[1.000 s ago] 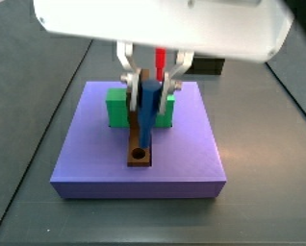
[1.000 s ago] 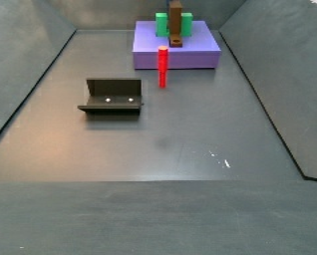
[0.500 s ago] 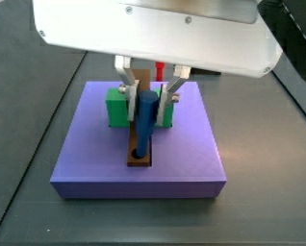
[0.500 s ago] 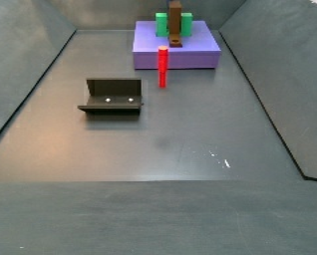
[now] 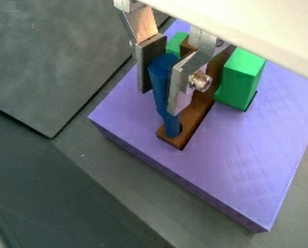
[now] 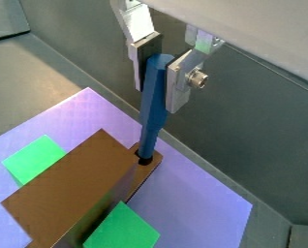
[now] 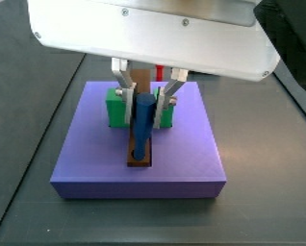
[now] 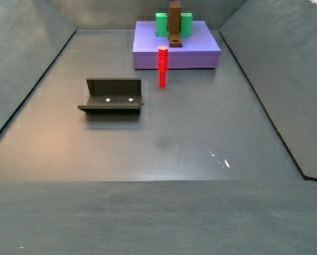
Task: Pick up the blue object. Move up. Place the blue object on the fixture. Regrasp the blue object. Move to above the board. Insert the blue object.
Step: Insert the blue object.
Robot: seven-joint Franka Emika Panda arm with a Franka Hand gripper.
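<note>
In a wrist view, our gripper [image 5: 169,70] hung over the purple platform [image 5: 266,170], its silver fingers [image 5: 149,55] clamped on the blue peg [image 5: 165,89]. The peg's lower end met the hole of the brown board [image 5: 192,127], with a green block [image 5: 242,78] just beside it.

In a wrist view, the gripper [image 6: 161,69] held the blue peg [image 6: 151,107] upright, tip in the board [image 6: 69,194].

In a side view, the peg [image 7: 142,125] stood between the fingers above the board [image 7: 142,156].

In a side view, the fixture [image 8: 112,96] sat on the floor, well apart from the platform [image 8: 190,54], with a red peg [image 8: 161,66] between them; we could not see the gripper there.
</note>
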